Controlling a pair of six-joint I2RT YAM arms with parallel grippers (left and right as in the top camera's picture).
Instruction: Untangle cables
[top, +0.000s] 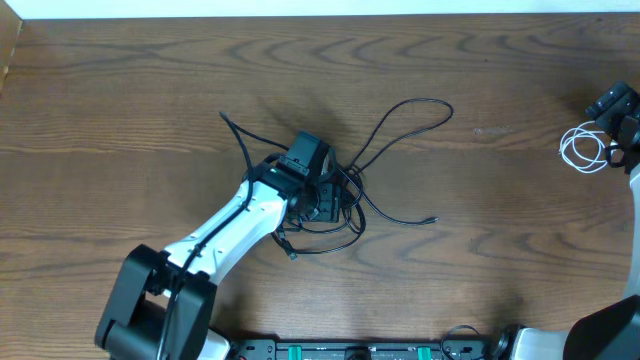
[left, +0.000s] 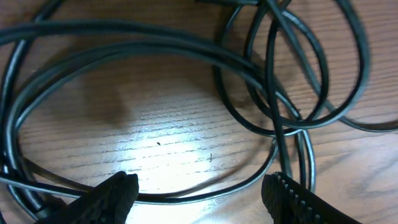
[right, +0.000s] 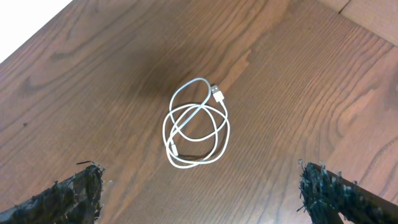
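We find the left gripper (left: 202, 186) spread over tangled thin black cords (left: 272, 93) mid-table; the right gripper (right: 202, 180) hangs spread above a coiled white cord (right: 217, 94) near the wooden table's (top: 150, 100) right edge.

- From overhead we see the counter (top: 120, 90) lit evenly and brightly, with only soft shadows.
- In the left wrist view we find a white glare patch on the wood, and the close black cables (left: 174, 40) look slightly soft.
- In the right wrist view a blurred dark shadow lies above the white cable (right: 216, 93), and the jaws look fuzzy.
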